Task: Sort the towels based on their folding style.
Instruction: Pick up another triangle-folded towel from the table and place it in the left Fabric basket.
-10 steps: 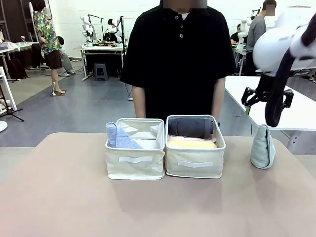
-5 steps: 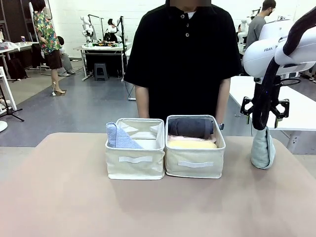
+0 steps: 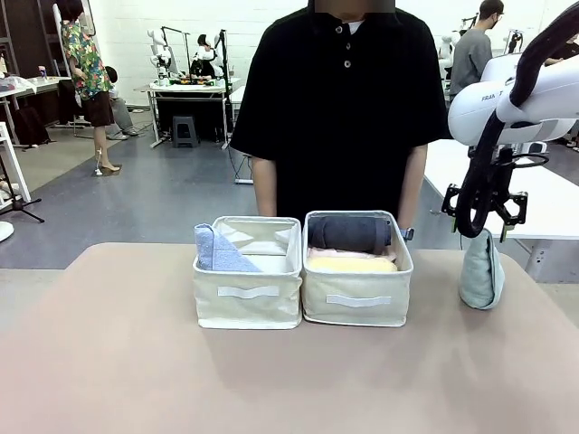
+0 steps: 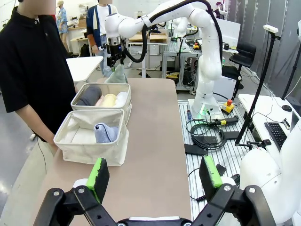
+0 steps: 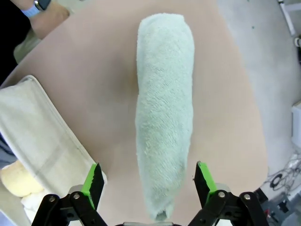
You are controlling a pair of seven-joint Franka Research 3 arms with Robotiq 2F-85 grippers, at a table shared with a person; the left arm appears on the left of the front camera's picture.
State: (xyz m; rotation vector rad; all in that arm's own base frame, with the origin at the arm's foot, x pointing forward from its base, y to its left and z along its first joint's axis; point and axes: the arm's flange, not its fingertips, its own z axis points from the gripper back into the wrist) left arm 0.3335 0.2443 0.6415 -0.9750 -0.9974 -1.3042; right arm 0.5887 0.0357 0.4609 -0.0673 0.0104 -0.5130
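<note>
A pale teal towel [image 3: 480, 271] folded into a wedge stands on the table's right side, lying lengthwise between my fingers in the right wrist view [image 5: 164, 113]. My right gripper [image 3: 485, 226] hangs open just above it, one finger on each side of its near end [image 5: 148, 181]. The left bin [image 3: 248, 294] holds a light blue wedge towel [image 3: 217, 253]. In the right bin [image 3: 357, 303] lie a dark grey roll [image 3: 348, 233], a yellow roll [image 3: 351, 264] and a white roll [image 4: 121, 99]. My left gripper [image 4: 154, 173] is open and empty, high above the table's left end.
A person in a black shirt [image 3: 335, 108] stands at the far edge right behind the two bins, a wrist with a blue watch [image 5: 40, 4] near the right bin. Bare tabletop [image 3: 271, 380] stretches in front of the bins.
My right gripper has come down over the pale teal towel. Towels and bins have not moved.
</note>
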